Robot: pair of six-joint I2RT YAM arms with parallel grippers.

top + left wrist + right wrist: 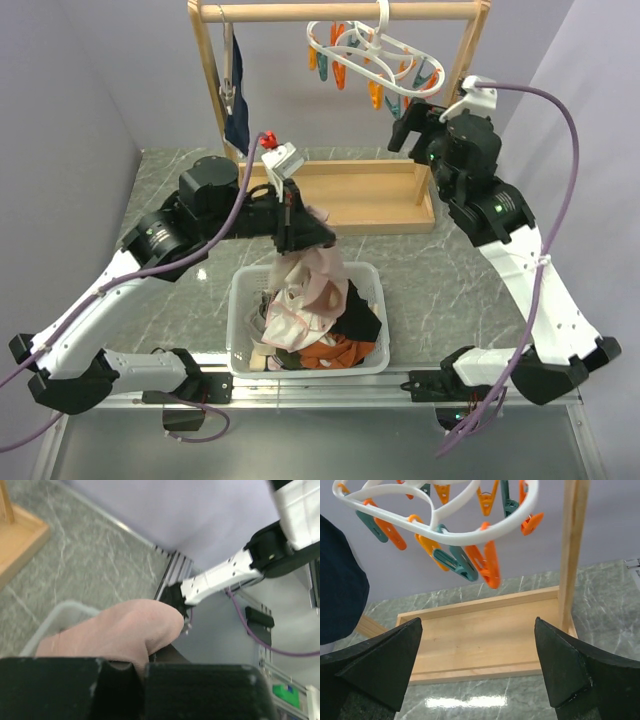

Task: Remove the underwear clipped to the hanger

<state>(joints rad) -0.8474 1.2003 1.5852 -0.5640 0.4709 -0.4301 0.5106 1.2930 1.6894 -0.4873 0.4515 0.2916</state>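
Note:
The white ring hanger (365,50) hangs by its hook from the wooden rail, and its orange and teal pegs (470,562) hold nothing. My right gripper (412,118) is just below its right end, open and empty (477,665). My left gripper (303,238) is shut on pale pink-beige underwear (322,278), which drapes down over the white basket (238,300). In the left wrist view the pink cloth (115,635) is pinched between the black fingers (200,690). Whitish underwear with pink edging (285,315) and a black piece (362,312) lie in the basket.
A navy garment (237,120) hangs from a clip at the rail's left end. The wooden rack has a tray base (350,195) and upright posts (572,555). Orange and other clothes (330,352) fill the basket's front. Grey walls close in on both sides.

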